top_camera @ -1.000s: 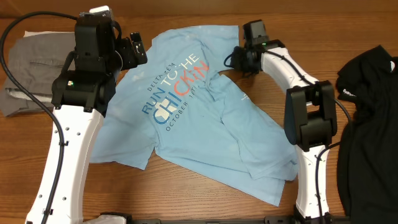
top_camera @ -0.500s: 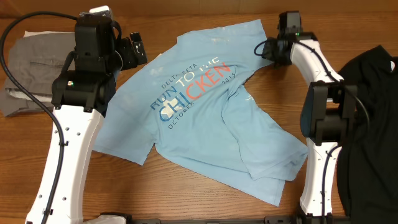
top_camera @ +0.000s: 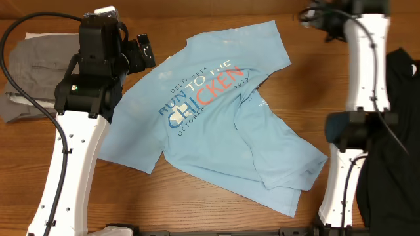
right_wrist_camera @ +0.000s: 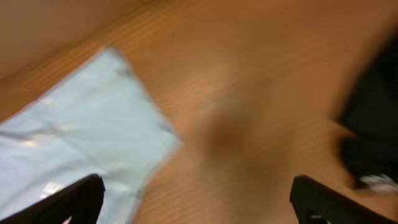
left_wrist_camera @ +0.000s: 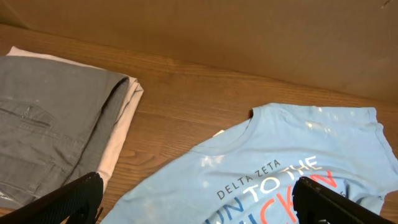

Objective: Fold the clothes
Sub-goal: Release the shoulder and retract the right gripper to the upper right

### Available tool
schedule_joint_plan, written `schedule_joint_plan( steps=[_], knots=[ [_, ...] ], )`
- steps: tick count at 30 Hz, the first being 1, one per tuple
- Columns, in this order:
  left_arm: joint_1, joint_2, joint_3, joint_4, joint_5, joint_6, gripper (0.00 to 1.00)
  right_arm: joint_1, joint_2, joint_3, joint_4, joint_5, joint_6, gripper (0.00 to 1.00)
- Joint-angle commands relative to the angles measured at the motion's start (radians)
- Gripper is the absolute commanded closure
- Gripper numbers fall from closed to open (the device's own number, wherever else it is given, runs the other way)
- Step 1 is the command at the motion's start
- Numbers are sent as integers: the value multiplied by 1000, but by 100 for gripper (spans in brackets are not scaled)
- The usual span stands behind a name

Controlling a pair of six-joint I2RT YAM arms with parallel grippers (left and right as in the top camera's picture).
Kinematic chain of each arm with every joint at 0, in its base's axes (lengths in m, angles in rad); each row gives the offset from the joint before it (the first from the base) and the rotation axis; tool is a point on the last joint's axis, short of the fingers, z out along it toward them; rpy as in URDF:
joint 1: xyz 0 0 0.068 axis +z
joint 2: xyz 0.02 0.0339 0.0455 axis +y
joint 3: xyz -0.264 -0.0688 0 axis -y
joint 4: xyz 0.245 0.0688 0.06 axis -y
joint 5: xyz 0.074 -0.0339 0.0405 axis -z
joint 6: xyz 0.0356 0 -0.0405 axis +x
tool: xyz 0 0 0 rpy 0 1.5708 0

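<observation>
The T-shirt (top_camera: 216, 124) is spread rumpled on the counter (top_camera: 210, 216); no neat fold is seen, so all folding is judged left. Left tool (left_wrist_camera: 199, 205) and right tool (right_wrist_camera: 199, 205) are held wide, empty.

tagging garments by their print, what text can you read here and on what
"DELTA ZETA": light blue T-shirt, top line of chest print
"RUN TO THE CHICKEN": same shirt, big lettering
"OCTOBER ... 2015": same shirt, bottom line, middle unreadable
White print on black garment: too small to read
</observation>
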Motion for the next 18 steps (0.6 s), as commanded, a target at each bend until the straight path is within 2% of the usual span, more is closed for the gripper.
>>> schedule_joint_plan(
  steps=[1,4,6,8,13,18],
  knots=[
    [4,-7,-7,3,5,-10,0,-106,-25,49,-101,-22,26,0],
    [4,-7,-7,3,5,-10,0,-167,-25,32,-101,-187,13,0],
    [4,-7,-7,3,5,-10,0,-188,-25,4,-101,-394,-60,0],
    [4,-7,-7,3,5,-10,0,-192,-25,-13,-101,-472,-80,0],
    [4,-7,-7,3,5,-10,0,-190,-25,-26,-101,-455,-82,0],
    [4,-7,-7,3,5,-10,0,-190,-25,-26,-101,-354,-85,0]
  ],
)
